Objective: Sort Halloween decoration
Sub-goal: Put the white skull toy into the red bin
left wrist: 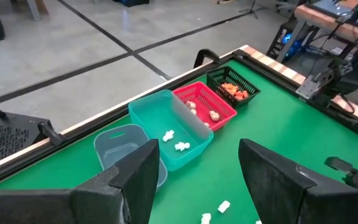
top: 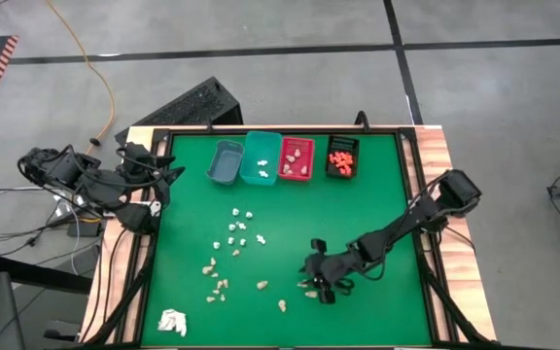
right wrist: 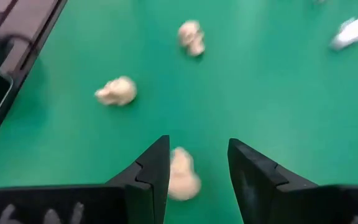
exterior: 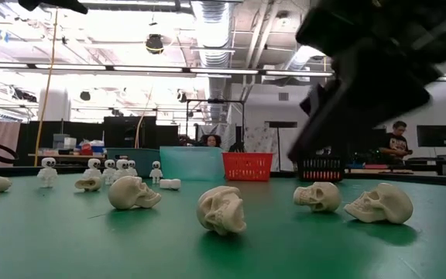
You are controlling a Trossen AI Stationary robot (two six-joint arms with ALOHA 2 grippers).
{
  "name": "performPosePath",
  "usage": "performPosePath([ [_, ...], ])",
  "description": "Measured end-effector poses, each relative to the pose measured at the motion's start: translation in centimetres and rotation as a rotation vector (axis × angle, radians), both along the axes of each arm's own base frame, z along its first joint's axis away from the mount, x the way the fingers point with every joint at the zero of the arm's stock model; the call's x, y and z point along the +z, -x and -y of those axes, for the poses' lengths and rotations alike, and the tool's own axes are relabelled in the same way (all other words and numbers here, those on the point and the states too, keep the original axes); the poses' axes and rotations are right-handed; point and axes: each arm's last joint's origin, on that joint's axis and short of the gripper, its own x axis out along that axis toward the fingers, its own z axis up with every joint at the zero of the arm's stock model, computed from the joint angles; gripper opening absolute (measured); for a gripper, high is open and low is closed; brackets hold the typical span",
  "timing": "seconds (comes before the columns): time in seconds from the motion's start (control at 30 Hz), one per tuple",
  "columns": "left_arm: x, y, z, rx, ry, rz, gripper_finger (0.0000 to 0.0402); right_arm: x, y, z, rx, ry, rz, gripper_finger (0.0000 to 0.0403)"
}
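The right gripper [right wrist: 197, 171] is lowered with fingers apart around a beige skull [right wrist: 182, 174], evidently positioned for grasping it.

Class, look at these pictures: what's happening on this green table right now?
A two-armed robot is sorting tiny Halloween pieces into a row of bins. The right pincer is low over the mat with its jaws open around a beige skull, not yet closed on it. The left pincer waits, open, near the grey bin. The teal bin holds white pieces, the red bin skulls, the black bin orange pieces. Many skulls and white skeletons remain loose.
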Motion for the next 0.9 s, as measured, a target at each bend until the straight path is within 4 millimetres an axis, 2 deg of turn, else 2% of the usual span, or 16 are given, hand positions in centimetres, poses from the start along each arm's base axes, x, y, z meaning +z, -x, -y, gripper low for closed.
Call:
performPosePath([
  [0.27, -0.2, -0.6, 0.3, 0.005, -0.008, -0.026, 0.0210, -2.6, -0.1, -0.6, -0.011, 0.013, -0.076, 0.0156],
  [0.53, -0.3, -0.9, 0.4, 0.011, -0.005, -0.030, 0.0210, -3.9, -0.3, -0.7, -0.051, 0.013, -0.098, 0.0153],
  [0.9, -0.3, -0.9, 0.4, 0.016, 0.007, -0.022, 0.0210, -4.1, -0.2, -0.6, -0.101, -0.031, -0.125, 0.0068],
])
